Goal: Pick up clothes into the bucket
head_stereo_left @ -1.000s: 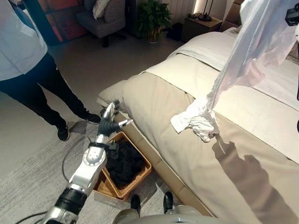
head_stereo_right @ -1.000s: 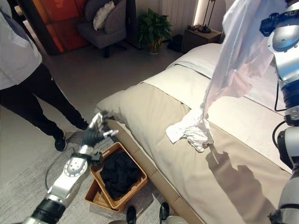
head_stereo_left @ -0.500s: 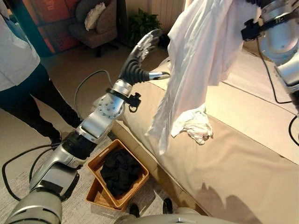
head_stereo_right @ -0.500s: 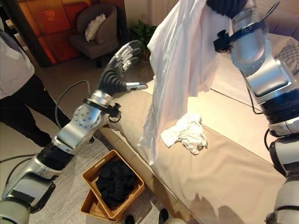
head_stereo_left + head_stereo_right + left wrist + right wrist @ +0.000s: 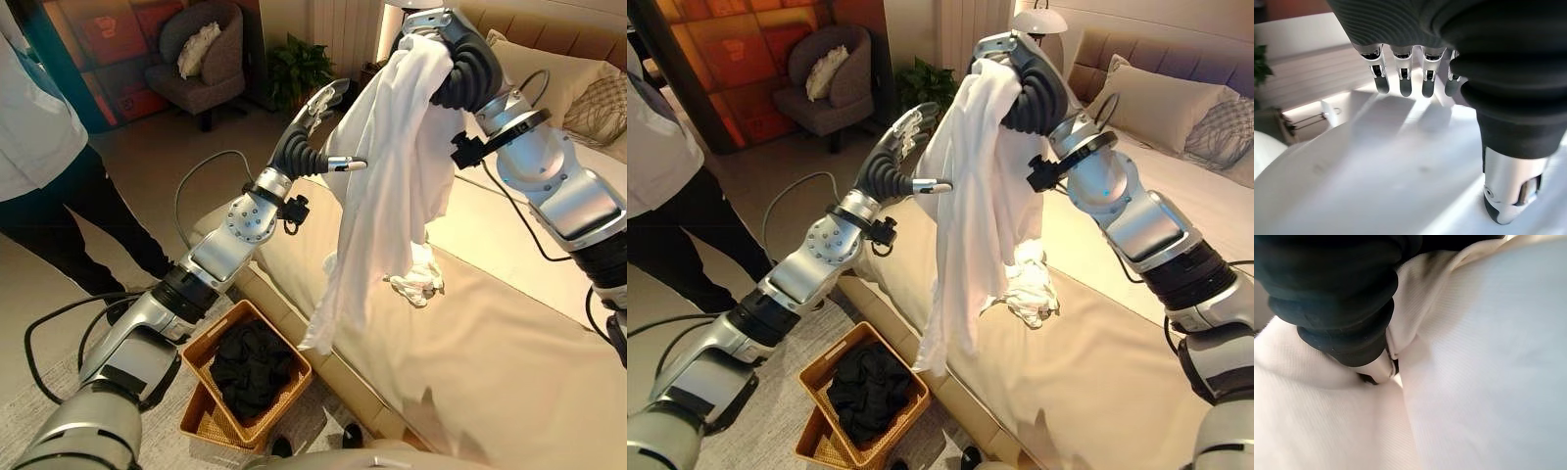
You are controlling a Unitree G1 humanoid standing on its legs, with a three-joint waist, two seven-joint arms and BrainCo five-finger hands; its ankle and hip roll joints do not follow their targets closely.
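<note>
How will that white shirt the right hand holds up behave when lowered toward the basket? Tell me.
Likely floppy: the white shirt hangs in long folds from the right hand, shut on its top. Probably light, since it drapes thin. Its hem dangles near the basket, so it may drag or catch the rim; the open left hand could steady it.

Beige bed (image 5: 509, 333), grey armchair (image 5: 201, 54), potted plant (image 5: 299, 69), orange wall panels (image 5: 715, 59)

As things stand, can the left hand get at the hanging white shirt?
Probably yes. The left hand is open, raised beside the white shirt that hangs from the right hand, and nothing lies between them; the left wrist view shows white cloth just past its fingers.
</note>
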